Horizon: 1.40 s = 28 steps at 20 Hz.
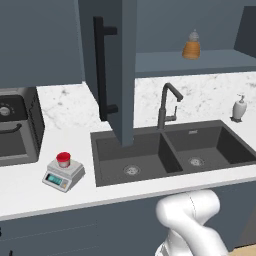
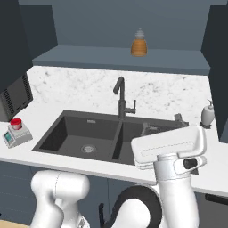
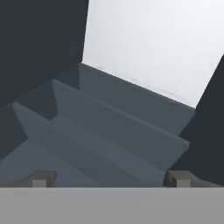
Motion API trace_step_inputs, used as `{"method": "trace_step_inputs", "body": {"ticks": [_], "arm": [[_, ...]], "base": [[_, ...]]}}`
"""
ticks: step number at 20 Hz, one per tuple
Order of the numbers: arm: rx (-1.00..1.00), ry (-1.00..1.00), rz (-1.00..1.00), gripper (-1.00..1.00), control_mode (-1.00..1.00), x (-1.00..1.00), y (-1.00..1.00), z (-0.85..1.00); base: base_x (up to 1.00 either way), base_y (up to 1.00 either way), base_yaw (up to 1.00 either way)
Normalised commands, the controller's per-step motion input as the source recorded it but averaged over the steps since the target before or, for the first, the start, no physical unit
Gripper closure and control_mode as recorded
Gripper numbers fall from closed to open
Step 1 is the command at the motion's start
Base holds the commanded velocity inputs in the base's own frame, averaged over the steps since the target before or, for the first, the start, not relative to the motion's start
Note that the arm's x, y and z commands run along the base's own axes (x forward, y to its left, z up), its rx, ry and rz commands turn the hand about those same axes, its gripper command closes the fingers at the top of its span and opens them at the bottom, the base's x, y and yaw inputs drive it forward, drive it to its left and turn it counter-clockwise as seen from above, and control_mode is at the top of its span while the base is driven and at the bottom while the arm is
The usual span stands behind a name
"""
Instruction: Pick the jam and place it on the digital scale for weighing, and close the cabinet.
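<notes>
My tool (image 3: 109, 178) is spread wide and carries nothing; its two small dark tips stand well apart at the bottom of the hand view, looking into a dim blue-grey space of flat panels with a pale surface beyond.

Nearest on the white bench (image 1: 30, 192), to the left of the sink (image 1: 165, 150), sits the digital scale (image 1: 63, 175), a small light-grey square block with a greenish display on its front. The jam (image 1: 63, 159) already stands on its square top: a squat jar with a red lid, upright. I judge that half of the task done.

Further back and above, the cabinet (image 1: 112, 65) is open. Its door juts out toward me over the left basin of the sink, edge-on, with the long black bar handle (image 1: 101, 70) running vertically. The door's long axis is upright, so I judge the coming move to be a sideways push on its flat matte face.

Farthest, on the open shelf, stands an orange bottle (image 1: 191, 46) with a pale cap.
</notes>
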Motion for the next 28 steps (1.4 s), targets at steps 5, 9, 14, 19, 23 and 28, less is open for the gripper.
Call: {"method": "trace_step_inputs", "body": {"ticks": [5, 9, 14, 19, 23, 28], "arm": [[0.14, -0.28, 0.07, -1.0, -1.0, -0.02, -0.34, -0.19], [0.13, -0.05, 0.09, -1.0, -1.0, 0.07, -0.34, -0.26], [0.11, 0.0, 0.09, -1.0, -1.0, 0.06, -0.67, -0.27], [0.05, 0.21, 0.08, -1.0, -1.0, 0.11, -0.62, -0.19], [0.05, 0.08, 0.09, -1.0, -1.0, 0.09, -0.61, -0.3], [0.06, 0.08, 0.14, -1.0, -1.0, 0.03, -0.82, -0.66]], "base": [[0.0, 0.0, 0.0], [0.0, 0.0, 0.0], [0.0, 0.0, 0.0], [0.0, 0.0, 0.0], [0.0, 0.0, 0.0], [0.0, 0.0, 0.0]]}}
